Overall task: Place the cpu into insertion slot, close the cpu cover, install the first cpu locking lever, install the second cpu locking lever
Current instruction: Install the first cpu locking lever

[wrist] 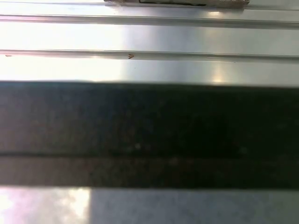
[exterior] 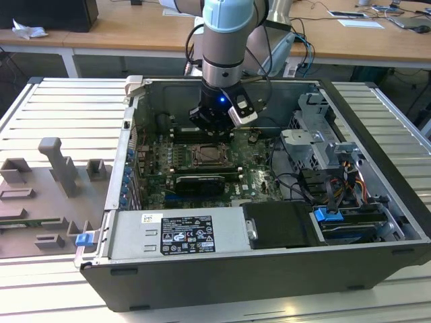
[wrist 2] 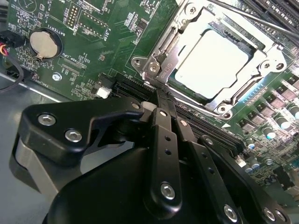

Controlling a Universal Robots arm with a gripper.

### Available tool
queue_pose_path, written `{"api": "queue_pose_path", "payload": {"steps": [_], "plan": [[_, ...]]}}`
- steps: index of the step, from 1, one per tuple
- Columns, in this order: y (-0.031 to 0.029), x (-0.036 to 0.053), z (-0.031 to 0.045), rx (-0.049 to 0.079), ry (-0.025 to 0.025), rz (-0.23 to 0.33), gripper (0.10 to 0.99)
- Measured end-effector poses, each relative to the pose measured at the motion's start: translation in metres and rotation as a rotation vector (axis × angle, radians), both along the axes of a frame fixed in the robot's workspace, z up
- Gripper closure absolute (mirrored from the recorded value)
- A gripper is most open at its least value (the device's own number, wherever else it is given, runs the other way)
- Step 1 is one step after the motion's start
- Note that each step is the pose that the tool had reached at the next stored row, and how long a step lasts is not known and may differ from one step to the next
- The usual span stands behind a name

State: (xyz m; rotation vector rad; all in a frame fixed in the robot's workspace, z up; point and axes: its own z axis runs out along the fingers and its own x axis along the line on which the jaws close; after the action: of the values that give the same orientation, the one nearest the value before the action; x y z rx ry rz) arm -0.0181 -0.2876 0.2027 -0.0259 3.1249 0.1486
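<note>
Two black fingers (wrist 2: 161,116) of the gripper (wrist 2: 159,100) stand pressed together, holding nothing, their tips just beside the near edge of the insertion slot (wrist 2: 154,65). Behind them the cpu (wrist 2: 212,63) already lies flat in that slot, and the cpu cover (wrist 2: 266,60) seems folded down around it, though I cannot tell if it is fully shut. This chip is light, stiff and probably fragile, so it is better taken by its edges. Farther away, in the exterior view, the arm (exterior: 225,40) hides the board behind the slot, and the levers are hard to make out.
</note>
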Motion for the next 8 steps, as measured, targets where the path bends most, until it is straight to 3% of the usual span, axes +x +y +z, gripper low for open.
{"api": "queue_pose_path", "payload": {"steps": [8], "plan": [[-0.0001, 0.0004, -0.0003, -0.005, 0.0004, 0.000, 0.980]]}}
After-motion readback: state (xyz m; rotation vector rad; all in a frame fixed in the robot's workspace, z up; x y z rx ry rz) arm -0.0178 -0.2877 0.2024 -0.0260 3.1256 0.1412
